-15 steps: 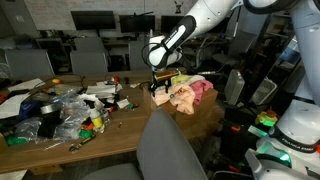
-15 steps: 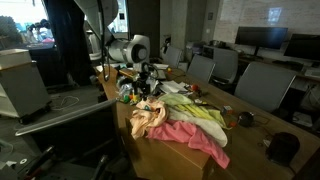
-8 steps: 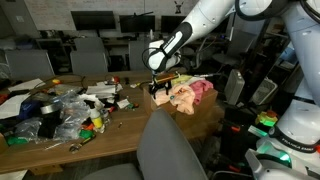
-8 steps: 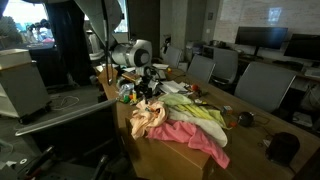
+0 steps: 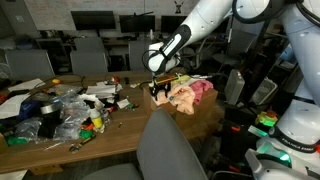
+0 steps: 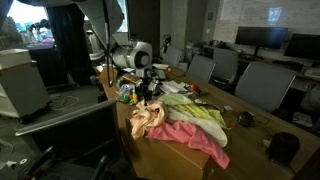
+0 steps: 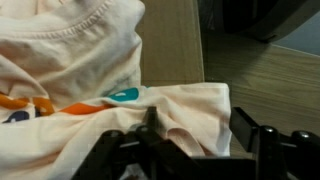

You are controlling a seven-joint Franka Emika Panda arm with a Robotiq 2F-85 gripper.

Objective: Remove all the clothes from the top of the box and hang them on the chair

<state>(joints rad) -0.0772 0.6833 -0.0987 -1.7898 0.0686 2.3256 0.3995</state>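
Box top (image 6: 163,155): four garments (image 6: 190,125), one pincer (image 6: 144,93).

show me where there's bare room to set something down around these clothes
Free: the table strip between the bag clutter and the grey chair back; the box corner below the pink garment. Crowded: around the hand, where the peach garment bunches, and the cluttered table end.

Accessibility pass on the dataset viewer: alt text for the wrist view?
A crumpled peach garment with orange-and-blue print fills most of the frame, and the gripper straddles one fold at the bottom edge with its dark fingers apart. Brown cardboard box above, wooden table at right.
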